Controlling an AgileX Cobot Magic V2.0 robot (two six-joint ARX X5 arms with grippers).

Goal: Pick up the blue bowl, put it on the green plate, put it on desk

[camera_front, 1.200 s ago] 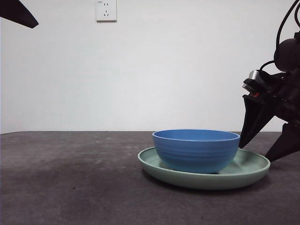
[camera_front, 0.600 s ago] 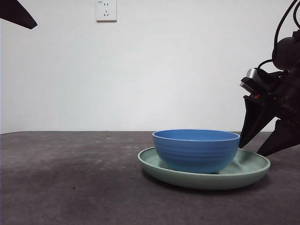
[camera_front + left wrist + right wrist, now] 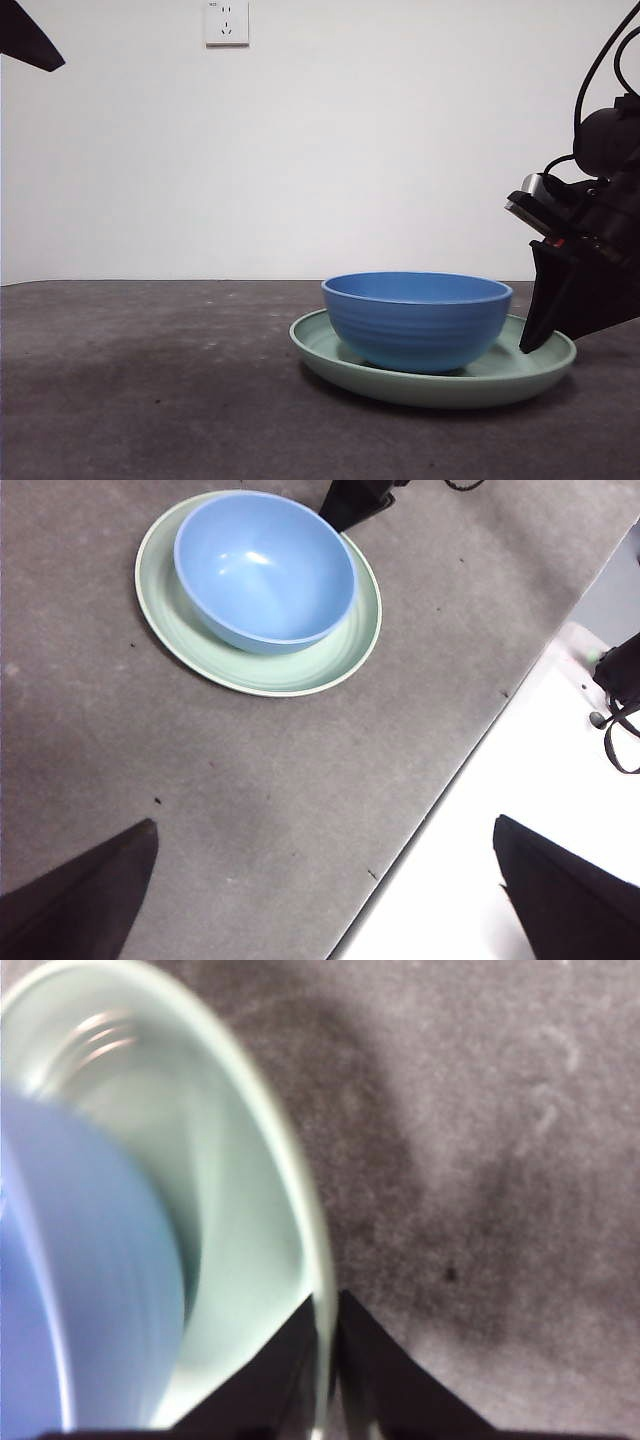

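The blue bowl (image 3: 417,320) sits inside the green plate (image 3: 320,350), and the plate rests on the desk (image 3: 150,390) right of centre. My right gripper (image 3: 543,335) comes in from the right and is shut on the plate's far right rim. In the right wrist view its jaws pinch the green plate (image 3: 250,1190) rim from both sides at the right gripper (image 3: 325,1345), beside the blurred blue bowl (image 3: 80,1280). My left gripper (image 3: 320,880) hangs open high above the desk, apart from the blue bowl (image 3: 262,570) and green plate (image 3: 330,660).
A white wall with a socket (image 3: 226,22) stands behind the desk. The desk's edge (image 3: 440,790) runs beside a white floor area in the left wrist view. The left arm shows as a black tip (image 3: 25,38) at the top left corner.
The right gripper's two jaws have come together onto the plate's right rim. Plate and bowl have shifted slightly to the left. The left arm's tip has drawn back a little.
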